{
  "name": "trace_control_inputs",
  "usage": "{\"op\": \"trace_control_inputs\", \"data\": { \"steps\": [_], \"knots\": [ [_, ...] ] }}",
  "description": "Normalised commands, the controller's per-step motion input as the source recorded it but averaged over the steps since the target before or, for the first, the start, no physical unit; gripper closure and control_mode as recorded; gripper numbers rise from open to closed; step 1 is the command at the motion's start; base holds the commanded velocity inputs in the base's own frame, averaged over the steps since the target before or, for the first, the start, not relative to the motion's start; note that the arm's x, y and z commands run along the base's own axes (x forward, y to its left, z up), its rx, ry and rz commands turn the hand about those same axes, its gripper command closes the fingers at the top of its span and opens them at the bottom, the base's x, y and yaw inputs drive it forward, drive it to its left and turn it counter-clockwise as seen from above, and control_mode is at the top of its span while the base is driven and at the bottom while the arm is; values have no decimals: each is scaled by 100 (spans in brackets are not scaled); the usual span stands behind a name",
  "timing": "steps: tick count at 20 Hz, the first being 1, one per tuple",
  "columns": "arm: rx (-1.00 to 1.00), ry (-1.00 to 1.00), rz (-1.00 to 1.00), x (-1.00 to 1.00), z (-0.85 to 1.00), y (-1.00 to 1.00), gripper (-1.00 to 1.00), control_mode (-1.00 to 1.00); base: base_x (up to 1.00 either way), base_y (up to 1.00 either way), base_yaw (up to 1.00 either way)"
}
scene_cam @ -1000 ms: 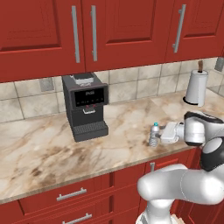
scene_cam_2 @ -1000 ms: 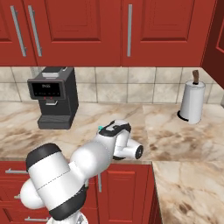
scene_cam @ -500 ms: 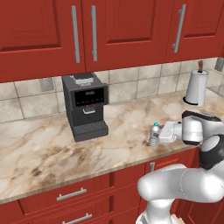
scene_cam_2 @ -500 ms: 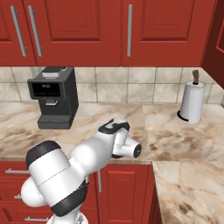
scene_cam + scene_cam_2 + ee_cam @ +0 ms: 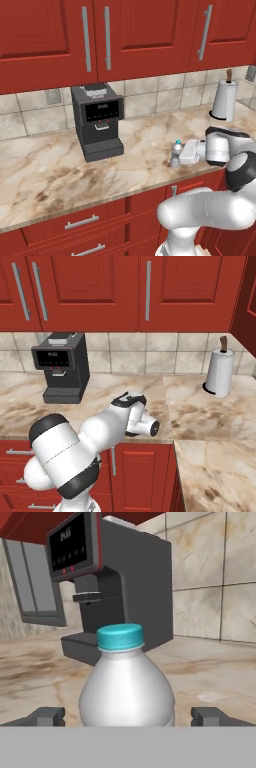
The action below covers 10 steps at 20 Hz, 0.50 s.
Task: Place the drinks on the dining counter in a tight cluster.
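The arm reaches out low and level over the worktop [image 5: 60, 175]. Its gripper [image 5: 128, 716] is spread wide, one finger on each side of the water bottle [image 5: 127, 682], not clamped. The coffee machine [image 5: 107, 582] stands beyond.

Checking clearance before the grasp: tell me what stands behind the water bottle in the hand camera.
Behind the water bottle stands the black coffee machine, with tiled wall to its right. The bottle covers part of the machine's drip tray and the counter directly behind it.

white arm [image 5: 105, 431] lower left over marbled counter [image 5: 200, 416]; coffee machine [image 5: 62, 367] at left, paper towel roll [image 5: 220, 372] at right, red cabinets [image 5: 140, 291] above.
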Motion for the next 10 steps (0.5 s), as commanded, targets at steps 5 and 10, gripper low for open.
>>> {"op": "trace_control_inputs", "data": {
  "steps": [5, 10],
  "knots": [
    [0, 0, 0, 0, -6, 10, 100, -100, 0, 0, 0],
    [0, 0, 1, 1, -1, 6, 100, -100, 0, 0, 0]
  ]
}}
